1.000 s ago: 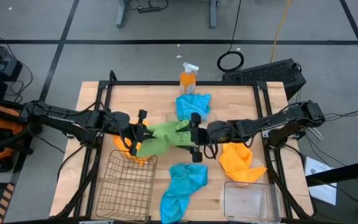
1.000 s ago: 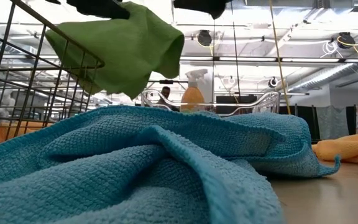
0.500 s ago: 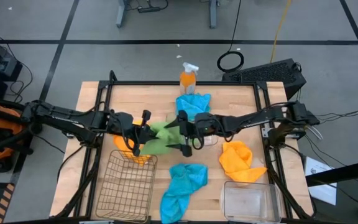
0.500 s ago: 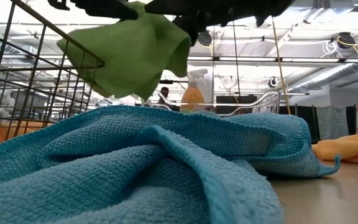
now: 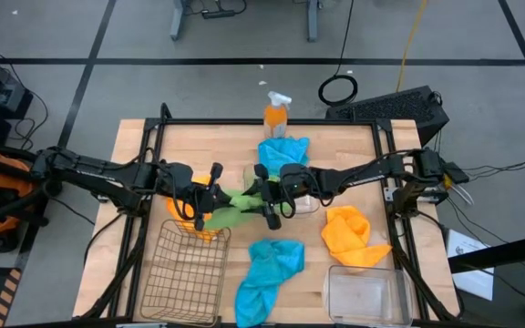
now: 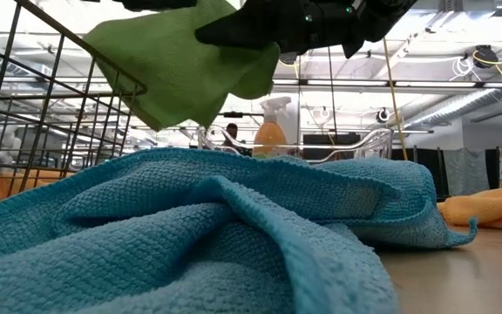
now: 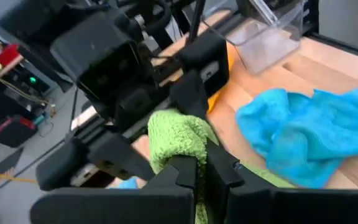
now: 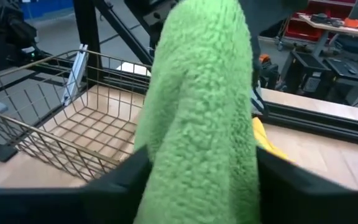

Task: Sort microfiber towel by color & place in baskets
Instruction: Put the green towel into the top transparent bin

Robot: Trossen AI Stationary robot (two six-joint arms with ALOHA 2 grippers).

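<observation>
Left to right across the table, seen from above. The left arm reaches in from the table's left edge; the left gripper (image 5: 210, 196) is closed on one end of a green towel (image 5: 233, 202), its fingers (image 7: 180, 175) pinched together on the cloth in the left wrist view. The towel hangs between the two grippers, above the table and just beyond the far edge of the wire basket (image 5: 186, 273), which stands at the near left. An orange towel (image 5: 182, 215) lies partly under the left gripper, beside that basket's far edge. The right gripper (image 5: 266, 193) meets the green towel's other end near the table's centre; its fingers sit on either side of the cloth, which fills the gap between them in the right wrist view. A blue towel (image 5: 283, 151) lies at the far centre, just in front of the spray bottle (image 5: 275, 113). A second blue towel (image 5: 266, 273) lies at the near centre. A second orange towel (image 5: 351, 233) lies at the right, just beyond a clear basket (image 5: 365, 290) at the near right. The right arm extends from the right edge.
</observation>
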